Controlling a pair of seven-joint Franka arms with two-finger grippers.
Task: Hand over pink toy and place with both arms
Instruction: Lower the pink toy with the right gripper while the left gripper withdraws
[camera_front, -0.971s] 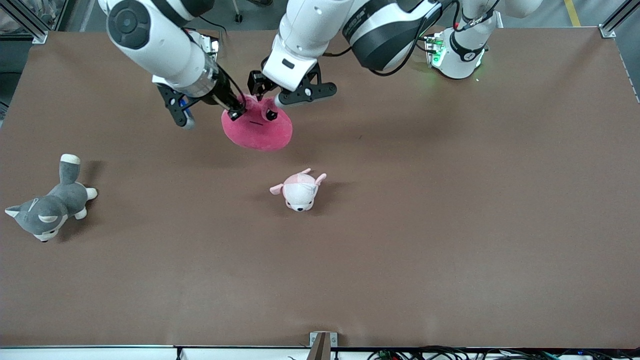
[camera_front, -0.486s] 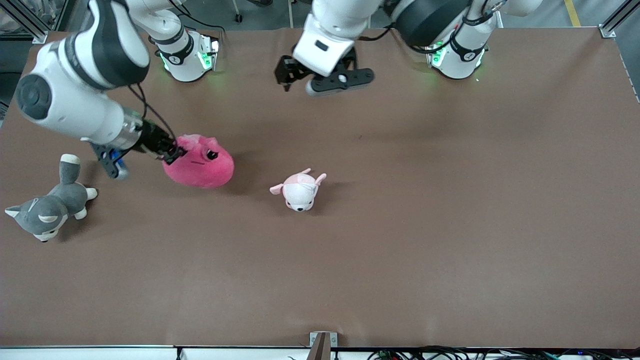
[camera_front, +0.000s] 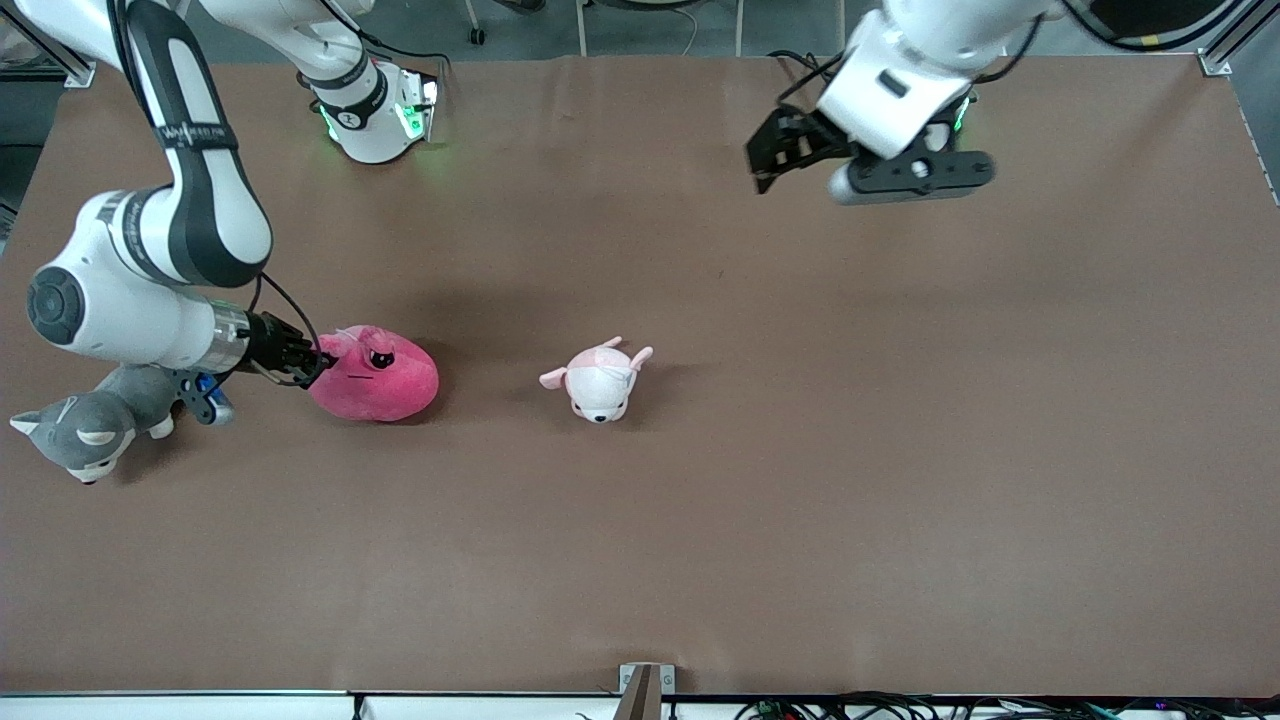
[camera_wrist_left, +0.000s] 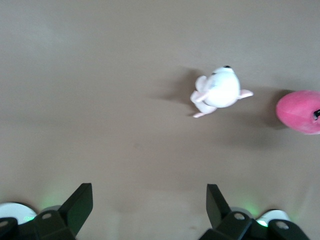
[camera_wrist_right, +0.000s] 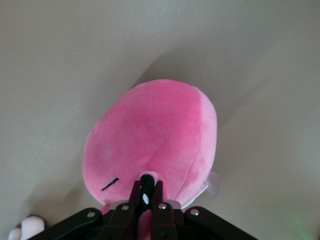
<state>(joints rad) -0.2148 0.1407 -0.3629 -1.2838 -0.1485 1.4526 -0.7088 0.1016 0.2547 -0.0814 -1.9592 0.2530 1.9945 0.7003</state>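
The pink toy is a hot-pink rounded plush with dark eyes; it rests low on the table toward the right arm's end, beside the grey dog plush. My right gripper is shut on the pink toy's top by its eye; in the right wrist view the fingers pinch the plush. My left gripper is open and empty, up over the table near the left arm's base. The left wrist view shows its gripper spread wide, with the pink toy at the edge.
A white-and-pale-pink puppy plush lies mid-table, beside the pink toy toward the left arm's end; it also shows in the left wrist view. A grey-and-white dog plush lies under the right arm's wrist at the table's end.
My right gripper has carried the pink toy from under the left gripper toward the right arm's end and down to the table. My left gripper has let go and drawn back toward its base.
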